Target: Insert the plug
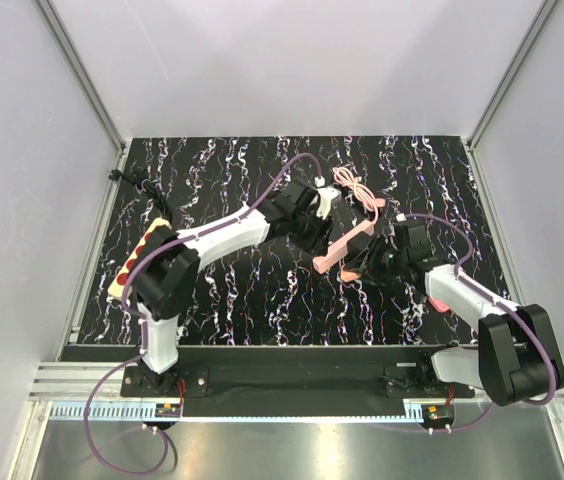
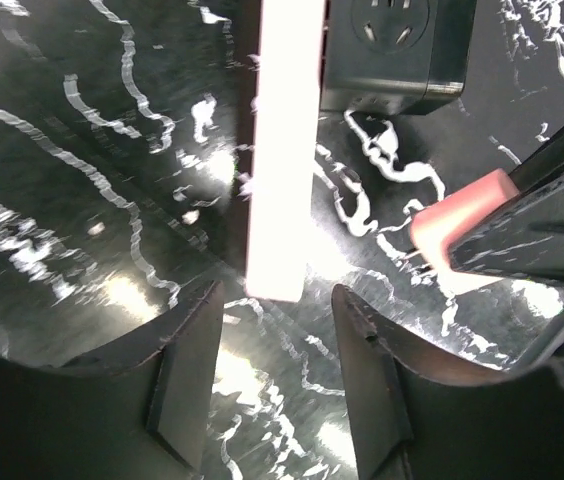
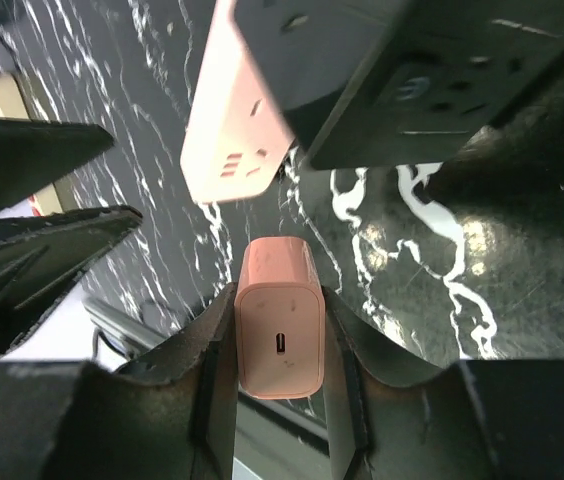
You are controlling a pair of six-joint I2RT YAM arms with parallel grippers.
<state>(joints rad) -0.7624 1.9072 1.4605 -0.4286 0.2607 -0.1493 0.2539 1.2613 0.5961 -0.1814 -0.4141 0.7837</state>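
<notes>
right gripper (image 3: 278,300) is clamped on the plug (image 3: 280,340): one finger presses each long side of the pale-pink body. the plug's rear face, with a single small slot port, points toward the right wrist camera. in the left wrist view the plug (image 2: 462,212) projects from the right gripper's dark fingers with its metal prongs exposed, pointing down toward the table (image 1: 242,290) and clear of any socket.

left gripper (image 2: 277,300) has its fingers spread apart and grips nothing. the end of the pink power strip (image 2: 284,150) lies just ahead of the gap between them. overexposure washes out the strip in this view, so contact with either finger cannot be confirmed.

in the top view the pink power strip (image 1: 342,247) lies diagonally at the table centre, between the two grippers. its pink cord (image 1: 357,188) is coiled just behind it. in the right wrist view the strip's socket end (image 3: 237,130) sits just beyond the plug, apart from it.

a black socket block (image 3: 432,70) lies beside the pink strip.

a beige strip (image 1: 140,258) with red sockets lies at the left table edge, well apart from the plug.
</notes>
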